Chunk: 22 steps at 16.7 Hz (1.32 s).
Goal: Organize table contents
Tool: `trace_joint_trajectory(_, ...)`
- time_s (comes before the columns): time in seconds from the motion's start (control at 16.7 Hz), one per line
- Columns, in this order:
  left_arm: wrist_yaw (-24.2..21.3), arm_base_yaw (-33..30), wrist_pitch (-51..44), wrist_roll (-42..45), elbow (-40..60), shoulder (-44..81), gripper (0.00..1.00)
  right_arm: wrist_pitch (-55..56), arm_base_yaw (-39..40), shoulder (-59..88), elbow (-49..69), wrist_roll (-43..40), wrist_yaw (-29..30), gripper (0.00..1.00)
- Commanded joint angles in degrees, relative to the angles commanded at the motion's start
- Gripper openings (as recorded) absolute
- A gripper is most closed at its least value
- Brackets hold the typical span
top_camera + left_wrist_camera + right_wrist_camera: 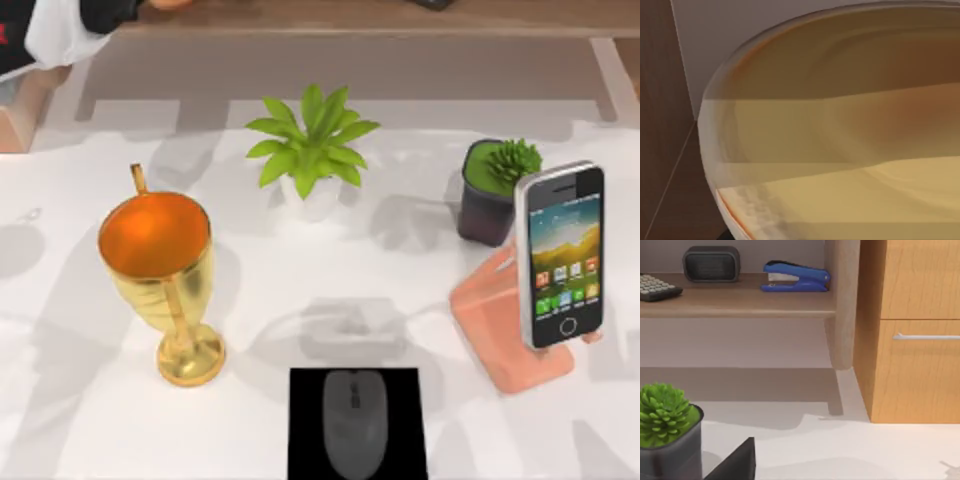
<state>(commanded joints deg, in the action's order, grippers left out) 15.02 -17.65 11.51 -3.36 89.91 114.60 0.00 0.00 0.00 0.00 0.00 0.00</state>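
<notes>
The grey computer mouse [354, 420] lies on a black mat [305, 392] at the front middle of the white table [300, 290]. At the right, the smartphone [565, 255] leans with its icon screen up on a salmon stand [495, 325]. My left arm [55, 35] reaches to the shelf at the far left corner. The left wrist view is very close on a rounded cream and tan surface with an orange edge [840, 150], which looks like the paper cup, against brown wood [660, 100]. Whether the left gripper holds it is hidden.
A gold trophy goblet [160, 270] stands at the left and a leafy potted plant [310, 150] at the back middle. A dark-potted plant [495, 185] [665, 420] stands beside the phone. The brown shelf [350, 18] carries a blue stapler [795, 277], a calculator [655, 287] and a dark box [711, 264]. A wooden drawer cabinet [915, 340] stands beside it.
</notes>
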Motion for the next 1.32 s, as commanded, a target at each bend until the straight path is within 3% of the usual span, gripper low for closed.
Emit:
trace_joint_trajectory(0.42, 0.00, 0.00, 0.00, 0.00, 0.00, 0.00, 0.00, 0.00, 0.00, 0.00, 0.00, 0.00, 0.00, 1.00)
trace_joint_trajectory(1.2, 0.00, 0.00, 0.00, 0.00, 0.00, 0.00, 0.98, 0.00, 0.00, 0.00, 0.00, 0.00, 0.00, 1.00)
trace_joint_trajectory(1.32, 0.00, 0.00, 0.00, 0.00, 0.00, 0.00, 1.00, 0.00, 0.00, 0.00, 0.00, 0.00, 0.00, 1.00)
